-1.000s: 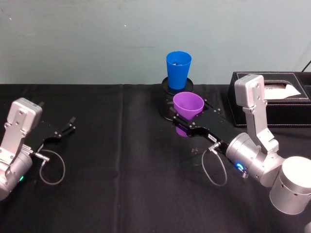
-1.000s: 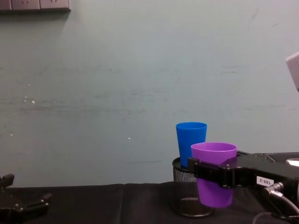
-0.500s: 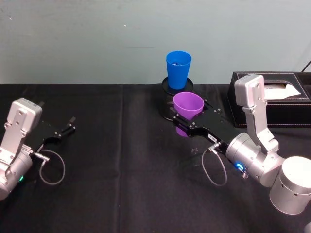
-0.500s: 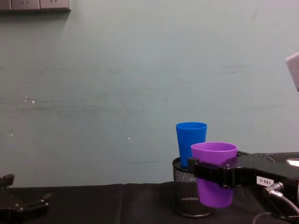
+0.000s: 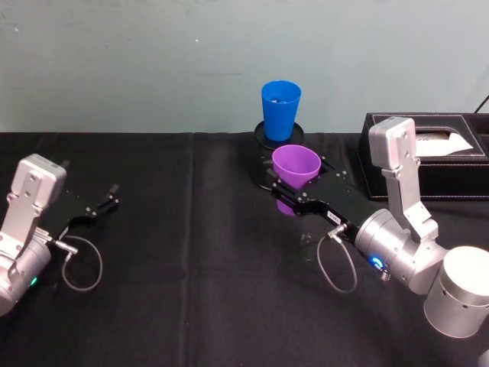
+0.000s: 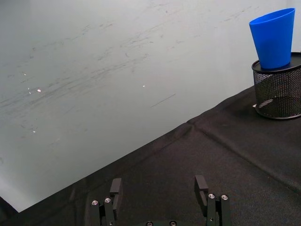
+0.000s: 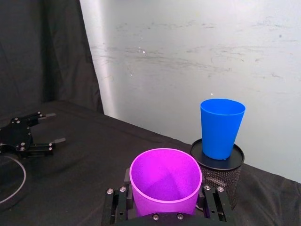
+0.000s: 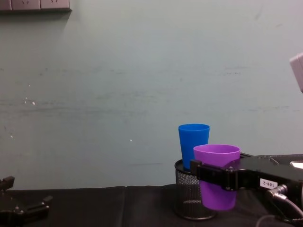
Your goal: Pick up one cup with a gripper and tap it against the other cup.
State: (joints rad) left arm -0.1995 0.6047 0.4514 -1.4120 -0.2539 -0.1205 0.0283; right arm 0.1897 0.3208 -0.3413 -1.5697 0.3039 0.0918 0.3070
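Purple cup (image 5: 296, 167), upright, is clamped in the right pincer (image 5: 298, 187) just before the mesh holder (image 8: 187, 196) carrying the blue cup (image 5: 280, 107), with the cups apart. Chest view shows the pincer's white label (image 8: 267, 182), seemingly "188-2". Head view shows a black tissue box (image 5: 443, 164) right of the holder and the left pincer (image 5: 107, 200), fingers spread, far left.

Purple cup (image 8: 218, 196) in right end effector (image 8: 215, 173); blue cup (image 8: 192, 142) just behind

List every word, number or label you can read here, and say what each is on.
"188-2", as it seems to read: white label on the right gripper, which holds the purple cup.
The same label in the head view: too small to read.
No other text.
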